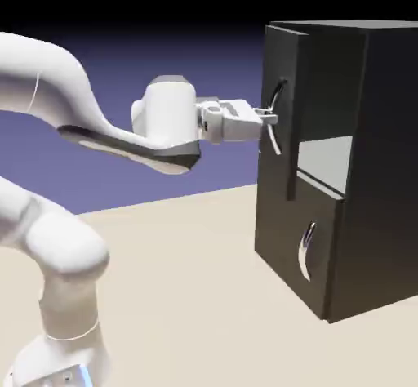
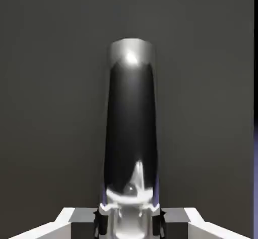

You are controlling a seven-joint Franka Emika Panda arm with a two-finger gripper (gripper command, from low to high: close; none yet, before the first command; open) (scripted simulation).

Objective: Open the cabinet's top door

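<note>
The cabinet (image 1: pixel 375 165) is a tall dark box at the exterior view's right. Its top door (image 1: pixel 284 67) stands slightly ajar, and a light grey inside (image 1: pixel 326 163) shows behind the door's edge. The door's curved silver handle (image 1: pixel 278 136) runs vertically on its front. My gripper (image 1: pixel 270 118) reaches in level from the left and is shut on this handle near its middle. In the hand view the silver handle (image 2: pixel 131 122) rises large between my fingertips (image 2: pixel 160 217), with the flat dark door panel (image 2: pixel 50 107) filling everything behind it.
Below the top door sits the shorter lower door (image 1: pixel 290 246) with a small silver handle (image 1: pixel 307 251), closed. The cabinet stands on a beige table (image 1: pixel 188 295). My white arm (image 1: pixel 57 238) rises at the lower left.
</note>
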